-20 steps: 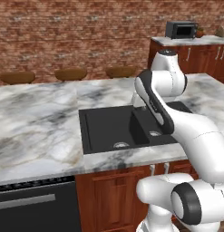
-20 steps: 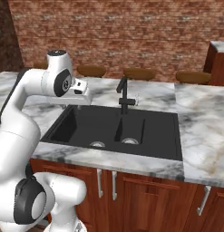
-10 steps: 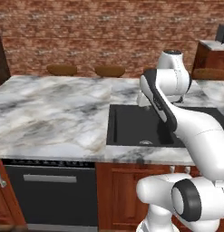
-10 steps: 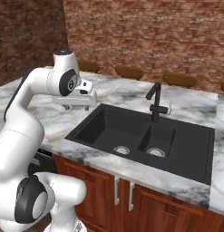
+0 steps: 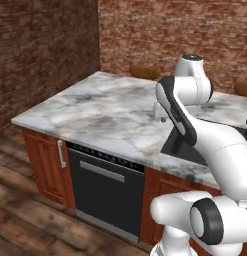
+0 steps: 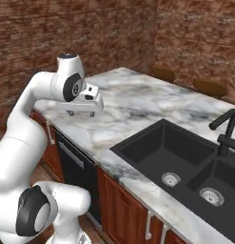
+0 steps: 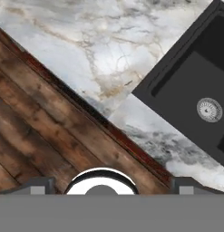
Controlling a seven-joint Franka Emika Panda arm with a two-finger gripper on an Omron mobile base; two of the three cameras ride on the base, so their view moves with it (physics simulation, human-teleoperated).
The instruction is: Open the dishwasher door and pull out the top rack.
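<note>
Base has driven left; dishwasher door [image 5: 107, 196] now at lower left, closed.
Gripper [image 6: 84, 113] spread wide above the counter [image 6: 138, 105], holding nothing.

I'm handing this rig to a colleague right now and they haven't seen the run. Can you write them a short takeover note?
Gripper: open, holding nothing, hovering above the marble counter, left of the black sink.
Dishwasher door: shut, under the counter's front edge, with its grey bar handle untouched. A wooden cabinet door sits to its left.
Top rack: inside behind the closed door, so its state cannot be told.
Done: nothing on the dishwasher itself.
Left: bring the gripper down to the bar handle, swing the door open, then reach in and pull the top rack out.
</note>
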